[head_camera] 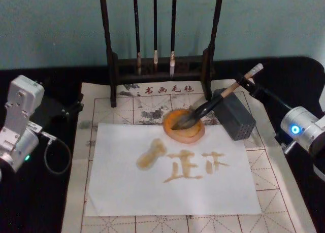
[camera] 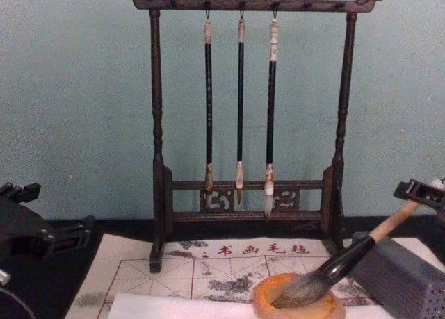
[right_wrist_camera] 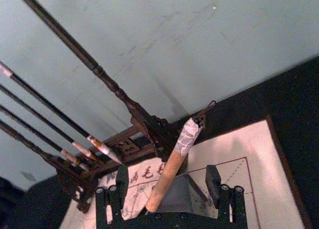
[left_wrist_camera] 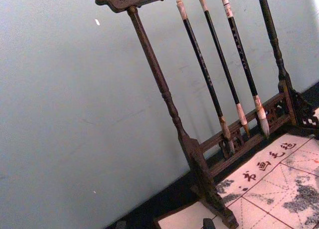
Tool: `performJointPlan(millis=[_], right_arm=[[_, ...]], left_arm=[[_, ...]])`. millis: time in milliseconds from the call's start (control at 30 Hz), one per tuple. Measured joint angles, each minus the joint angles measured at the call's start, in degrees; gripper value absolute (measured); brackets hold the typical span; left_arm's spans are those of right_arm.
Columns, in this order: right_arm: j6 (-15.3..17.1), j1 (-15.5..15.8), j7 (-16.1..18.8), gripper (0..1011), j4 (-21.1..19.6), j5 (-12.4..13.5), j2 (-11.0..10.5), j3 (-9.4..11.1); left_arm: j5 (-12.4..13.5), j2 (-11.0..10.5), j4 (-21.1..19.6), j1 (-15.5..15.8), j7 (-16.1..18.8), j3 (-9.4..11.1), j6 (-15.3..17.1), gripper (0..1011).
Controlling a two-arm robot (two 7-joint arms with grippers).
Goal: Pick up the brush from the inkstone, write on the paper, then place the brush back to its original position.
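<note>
Nearest on the bench, white paper bearing tan strokes; just behind it, tuft of the brush resting in the inkstone, shaft slanting up past the grey block. Right gripper spread wide on both sides of the tan handle, clamping nothing; left gripper parked far left. Farthest, brush rack with three thin brushes hanging.

Head cam: high, looks fwd & down on paper. Chest cam: low, level, faces brush rack & wall. Wrist cams: closer, tilted, see same rack from opp. sides. Rack shared by all four.
</note>
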State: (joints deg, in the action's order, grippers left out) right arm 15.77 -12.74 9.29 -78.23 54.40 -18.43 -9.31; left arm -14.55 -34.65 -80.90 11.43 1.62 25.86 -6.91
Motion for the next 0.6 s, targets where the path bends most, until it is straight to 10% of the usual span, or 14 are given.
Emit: performJointPlan(millis=[600], right_arm=[[1.25,-2.63,-4.28,1002,2.46,5.95,2.77,-0.33]], left_arm=[[0.0,0.0,0.0,0.0,0.0,0.0,0.0,1001]])
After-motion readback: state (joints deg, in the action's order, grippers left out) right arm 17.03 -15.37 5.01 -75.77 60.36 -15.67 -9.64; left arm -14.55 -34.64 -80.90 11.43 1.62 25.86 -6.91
